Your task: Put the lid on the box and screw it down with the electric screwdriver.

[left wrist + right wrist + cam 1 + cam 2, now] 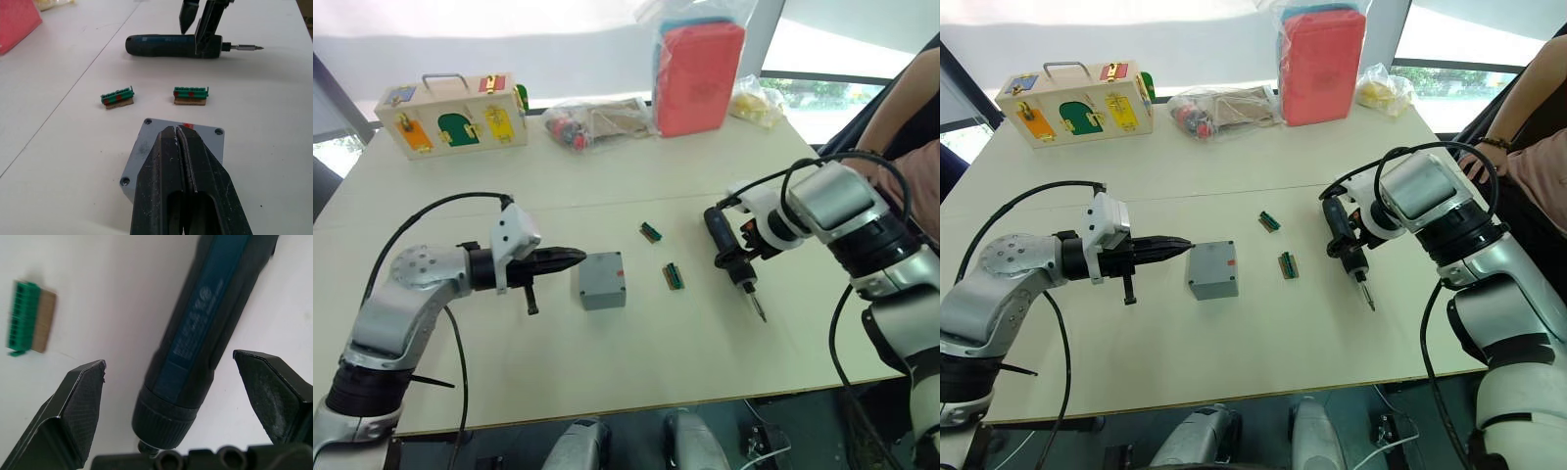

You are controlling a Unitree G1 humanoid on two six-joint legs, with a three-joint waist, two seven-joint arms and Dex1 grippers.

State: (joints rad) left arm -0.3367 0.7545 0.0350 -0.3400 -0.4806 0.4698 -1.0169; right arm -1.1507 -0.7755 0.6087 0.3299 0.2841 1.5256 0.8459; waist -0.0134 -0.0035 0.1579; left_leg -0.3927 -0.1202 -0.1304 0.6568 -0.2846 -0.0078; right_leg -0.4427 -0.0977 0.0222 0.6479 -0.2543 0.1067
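The grey box [604, 296] sits mid-table, a small red mark on its right side. The flat grey lid [143, 147] with corner screw holes lies on top of it. My left gripper [579, 258] is shut and empty, its tips over the lid's left edge. Right of the box, the dark blue electric screwdriver [729, 250] lies flat on the table with its metal bit pointing toward the front edge. Over the bit end of the screwdriver [210, 308], my right gripper [168, 361] is open, one finger on each side and neither touching it.
Two green connector pieces [651, 232] [674, 276] lie between box and screwdriver. Along the back edge stand a wooden latch box [450, 116], a clear bag of parts [597, 119], a red case [697, 76] and a yellow bag [756, 101]. A person's arm [911, 108] is at the right.
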